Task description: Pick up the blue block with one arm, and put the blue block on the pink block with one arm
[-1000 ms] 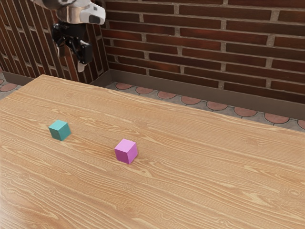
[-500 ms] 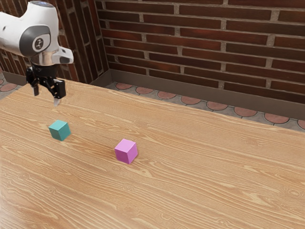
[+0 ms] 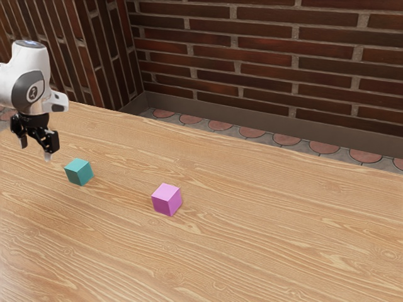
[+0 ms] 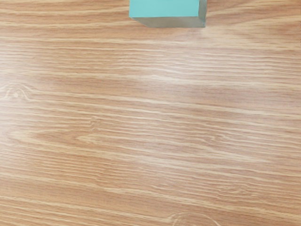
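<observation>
The blue block [image 3: 79, 171], teal in colour, rests on the wooden table [image 3: 264, 226] toward the exterior view's left. The pink block [image 3: 167, 199] sits apart from it, further to the exterior view's right and nearer the front. My gripper [image 3: 36, 150] hangs just above the table, to the left of the blue block and a little behind it. Its fingers are open with nothing between them. In the wrist view the blue block [image 4: 168, 12] lies on bare wood ahead of my hand, not under it.
A brick wall [image 3: 264, 56] runs behind the table, with a paved floor strip [image 3: 252, 132] between them. The table's back edge passes close behind my gripper.
My arm has come down from high over the table's back edge and moved to the exterior view's left, ending low beside the blue block. Both blocks stayed put.
</observation>
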`<state>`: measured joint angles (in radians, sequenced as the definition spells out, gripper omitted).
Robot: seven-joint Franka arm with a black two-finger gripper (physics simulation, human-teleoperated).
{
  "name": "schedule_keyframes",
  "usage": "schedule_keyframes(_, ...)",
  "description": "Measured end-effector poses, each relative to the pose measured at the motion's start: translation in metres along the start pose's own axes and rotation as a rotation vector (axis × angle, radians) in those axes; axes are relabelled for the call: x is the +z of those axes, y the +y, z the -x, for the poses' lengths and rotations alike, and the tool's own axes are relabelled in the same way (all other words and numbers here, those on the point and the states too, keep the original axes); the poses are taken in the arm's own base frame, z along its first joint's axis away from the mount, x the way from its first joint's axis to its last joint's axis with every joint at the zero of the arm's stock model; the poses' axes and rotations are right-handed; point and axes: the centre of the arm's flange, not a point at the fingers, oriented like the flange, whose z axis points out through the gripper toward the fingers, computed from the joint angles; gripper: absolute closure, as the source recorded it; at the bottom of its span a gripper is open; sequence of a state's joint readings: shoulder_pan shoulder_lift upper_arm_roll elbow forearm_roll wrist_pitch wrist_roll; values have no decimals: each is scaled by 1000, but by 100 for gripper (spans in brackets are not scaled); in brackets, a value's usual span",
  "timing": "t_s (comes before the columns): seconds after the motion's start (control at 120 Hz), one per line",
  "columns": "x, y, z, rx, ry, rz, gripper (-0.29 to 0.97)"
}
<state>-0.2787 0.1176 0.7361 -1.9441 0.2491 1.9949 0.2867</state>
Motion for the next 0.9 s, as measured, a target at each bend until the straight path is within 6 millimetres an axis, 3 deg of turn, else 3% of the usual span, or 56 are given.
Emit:
schedule_keyframes(0.192, 32, -37, -5, -22, -4, 17, 0)
schedule_keyframes(0.367, 56, -31, -37, 51, 0, 33, 0)
schedule_keyframes(0.475, 74, -41, -49, 73, 3, 59, 0)
schedule_keyframes(0.717, 74, -27, -89, 127, 69, 105, 0)
schedule_keyframes(0.9, 102, -24, -98, 114, 54, 150, 0)
